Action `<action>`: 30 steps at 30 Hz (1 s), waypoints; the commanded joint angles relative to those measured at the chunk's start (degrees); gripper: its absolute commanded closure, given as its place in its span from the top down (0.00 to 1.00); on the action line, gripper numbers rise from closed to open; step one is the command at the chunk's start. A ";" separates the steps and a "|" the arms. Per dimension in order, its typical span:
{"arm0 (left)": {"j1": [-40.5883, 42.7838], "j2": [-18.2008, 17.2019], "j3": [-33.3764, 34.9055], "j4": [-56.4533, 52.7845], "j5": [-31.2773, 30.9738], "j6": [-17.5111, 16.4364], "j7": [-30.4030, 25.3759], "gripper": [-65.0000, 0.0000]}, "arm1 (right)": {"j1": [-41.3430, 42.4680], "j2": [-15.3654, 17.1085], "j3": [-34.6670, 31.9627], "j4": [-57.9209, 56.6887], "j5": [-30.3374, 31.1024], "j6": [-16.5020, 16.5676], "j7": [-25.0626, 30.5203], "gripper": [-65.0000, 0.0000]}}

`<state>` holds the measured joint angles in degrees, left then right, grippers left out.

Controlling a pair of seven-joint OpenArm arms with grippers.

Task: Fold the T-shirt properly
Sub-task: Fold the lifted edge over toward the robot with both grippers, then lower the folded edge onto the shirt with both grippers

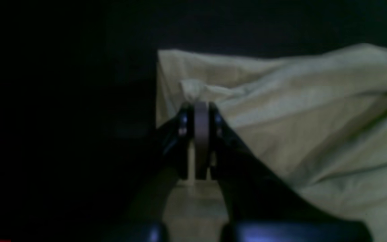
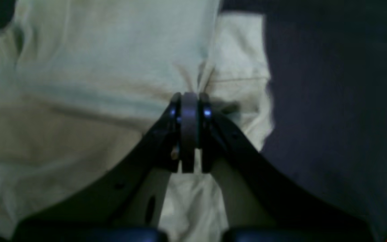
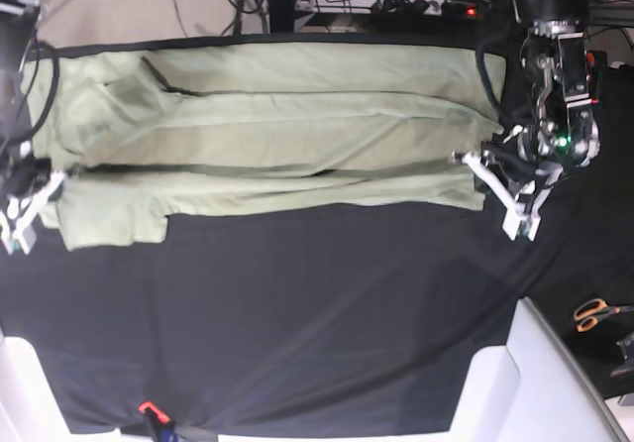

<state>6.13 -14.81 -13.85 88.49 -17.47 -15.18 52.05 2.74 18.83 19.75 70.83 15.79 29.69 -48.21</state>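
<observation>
Base view first: the black-draped table (image 3: 297, 313) fills the room's middle, and the T-shirt (image 3: 297, 130) lies spread along its far half, stretched lengthwise from one arm to the other with long creases running through it. It looks light, limp cotton, the sort that sags and slides wherever nothing supports it, so I judge it wants holding at hems and corners, both ends lifted together. At the shirt's one end the left gripper (image 1: 200, 107) has its jaws closed tight on a small bunch of edge fabric; cloth drapes away from the pinch. At the opposite end the right gripper (image 2: 189, 101) is likewise clamped on a puckered fold near the shirt's edge. Beyond the left arm, orange-handled scissors (image 3: 594, 313) lie well apart from the shirt.
</observation>
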 commanded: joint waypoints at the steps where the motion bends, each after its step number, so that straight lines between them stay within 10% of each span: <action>1: 0.15 -0.71 -0.35 1.58 0.02 0.19 -0.40 0.00 | 0.55 1.08 0.52 1.83 0.16 -0.11 0.60 0.01; 30: 8.42 -2.38 -0.79 8.17 0.02 0.10 -0.40 0.00 | -10.35 -3.93 4.74 11.15 0.16 0.15 -2.83 0.01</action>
<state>14.81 -16.51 -14.41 95.68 -17.32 -15.20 52.14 -7.94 14.04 24.16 80.82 15.59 29.61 -51.70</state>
